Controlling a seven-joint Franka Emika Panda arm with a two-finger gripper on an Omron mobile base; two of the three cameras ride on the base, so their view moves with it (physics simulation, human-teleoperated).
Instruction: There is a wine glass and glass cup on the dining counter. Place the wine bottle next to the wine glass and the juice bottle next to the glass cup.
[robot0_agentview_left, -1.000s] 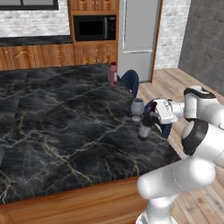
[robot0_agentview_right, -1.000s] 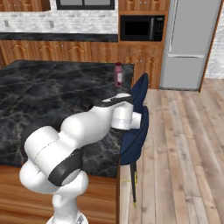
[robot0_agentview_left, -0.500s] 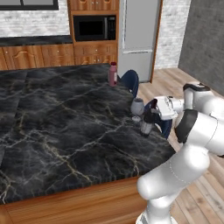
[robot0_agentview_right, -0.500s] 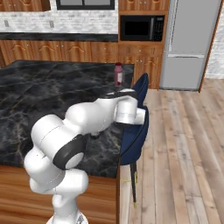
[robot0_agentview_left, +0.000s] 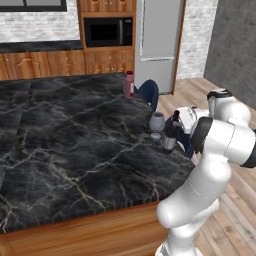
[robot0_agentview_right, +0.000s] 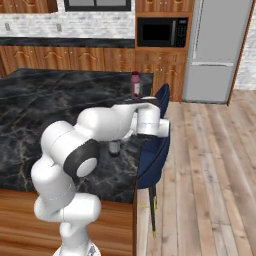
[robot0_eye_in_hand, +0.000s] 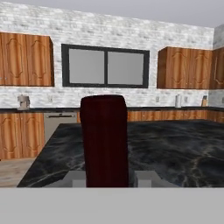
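Since a second ago the white arm has folded in closer over its base, the elbow swinging nearer the left base camera, while the bottle it carries has barely shifted along the counter's right edge and the jaws have stayed clamped; I see the dining counter (robot0_agentview_left: 75, 145) as the biggest thing, its black veined slab running from the wooden front edge back toward the cupboards; beyond its right edge a blue chair (robot0_agentview_right: 152, 155) is tucked against the slab, and behind the far edge stand a steel fridge (robot0_agentview_left: 157, 45) and a built-in microwave (robot0_agentview_left: 107, 31); at the far right corner of the counter the juice bottle (robot0_agentview_left: 129, 84) stands upright, red cap on, well apart from everything else; along the right edge, nearer me, the wine glass (robot0_agentview_left: 156, 123) stands on its foot, and just beside it, on the side toward the front edge, the wine bottle (robot0_agentview_left: 171, 137) is upright, though I cannot tell whether its base touches the slab; the gripper (robot0_agentview_left: 179, 121) reaches in from beyond the right edge and is closed on that bottle's dark red neck, which in the hand view rises between the two finger tips; I cannot make out the glass cup from here.
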